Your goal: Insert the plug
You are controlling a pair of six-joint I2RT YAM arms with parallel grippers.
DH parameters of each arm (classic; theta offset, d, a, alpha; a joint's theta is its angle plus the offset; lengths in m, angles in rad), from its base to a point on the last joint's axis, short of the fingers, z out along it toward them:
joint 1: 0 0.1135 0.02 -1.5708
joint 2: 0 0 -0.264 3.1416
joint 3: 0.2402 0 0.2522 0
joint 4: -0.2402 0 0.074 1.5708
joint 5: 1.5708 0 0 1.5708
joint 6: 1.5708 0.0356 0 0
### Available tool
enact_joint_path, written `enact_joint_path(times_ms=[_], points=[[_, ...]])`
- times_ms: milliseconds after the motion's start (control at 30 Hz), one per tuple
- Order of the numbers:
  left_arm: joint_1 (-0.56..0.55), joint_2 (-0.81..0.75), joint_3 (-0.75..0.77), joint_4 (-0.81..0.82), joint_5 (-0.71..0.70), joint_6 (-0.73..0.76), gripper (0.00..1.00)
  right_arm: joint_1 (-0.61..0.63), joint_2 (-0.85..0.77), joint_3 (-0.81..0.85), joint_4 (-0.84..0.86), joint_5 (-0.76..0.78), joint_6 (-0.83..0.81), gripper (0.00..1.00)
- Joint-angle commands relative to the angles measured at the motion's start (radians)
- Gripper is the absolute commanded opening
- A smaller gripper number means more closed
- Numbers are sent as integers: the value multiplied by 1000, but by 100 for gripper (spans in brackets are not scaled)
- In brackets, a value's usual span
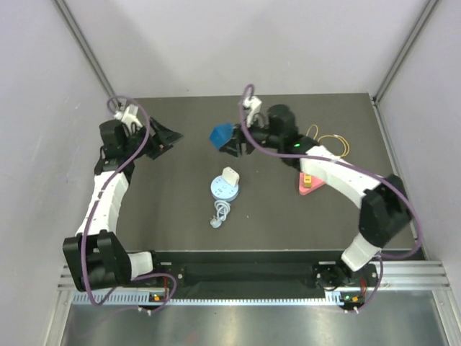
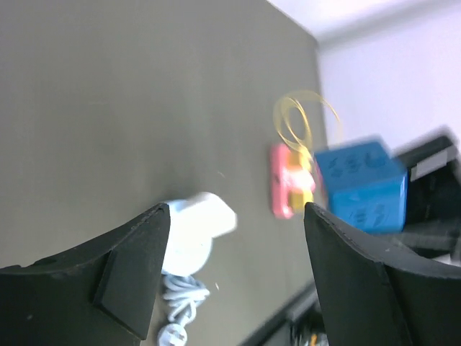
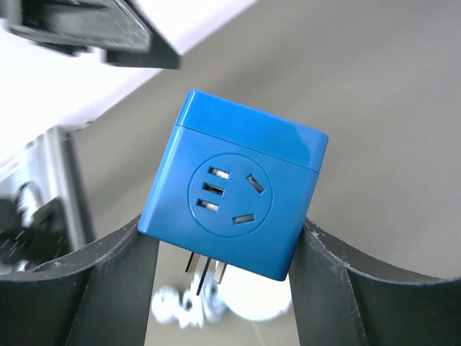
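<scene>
My right gripper (image 1: pixel 232 146) is shut on a blue cube socket adapter (image 1: pixel 222 134) and holds it above the table's far middle. In the right wrist view the gripper (image 3: pixel 223 234) clamps the cube (image 3: pixel 234 194) by its sides, socket face toward the camera, three metal prongs (image 3: pixel 205 268) pointing down. A light blue round base with a white block on it (image 1: pixel 225 186) lies mid-table, its coiled white cable and plug (image 1: pixel 220 215) just in front. My left gripper (image 1: pixel 170 137) is open and empty at the far left; its view (image 2: pixel 238 277) shows the base (image 2: pixel 189 234) and plug (image 2: pixel 176 333).
A pink triangular piece with a yellow block (image 1: pixel 308 182) lies right of centre, under my right arm. A thin yellow wire loop (image 1: pixel 333 143) lies behind it. The dark mat's front edge (image 1: pixel 238 250) meets the metal rail. Grey walls close in both sides.
</scene>
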Motion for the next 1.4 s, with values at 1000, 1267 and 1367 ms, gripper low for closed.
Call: enact_joint_path(times_ms=[1000, 1267, 1367], points=[[-594, 141, 237, 73, 562, 247, 82, -225, -405, -338, 221, -824, 168, 0], [-654, 156, 203, 153, 568, 170, 79, -191, -376, -356, 270, -843, 174, 0], [-654, 161, 191, 153, 572, 176, 75, -185, -376, -366, 307, -837, 188, 0]])
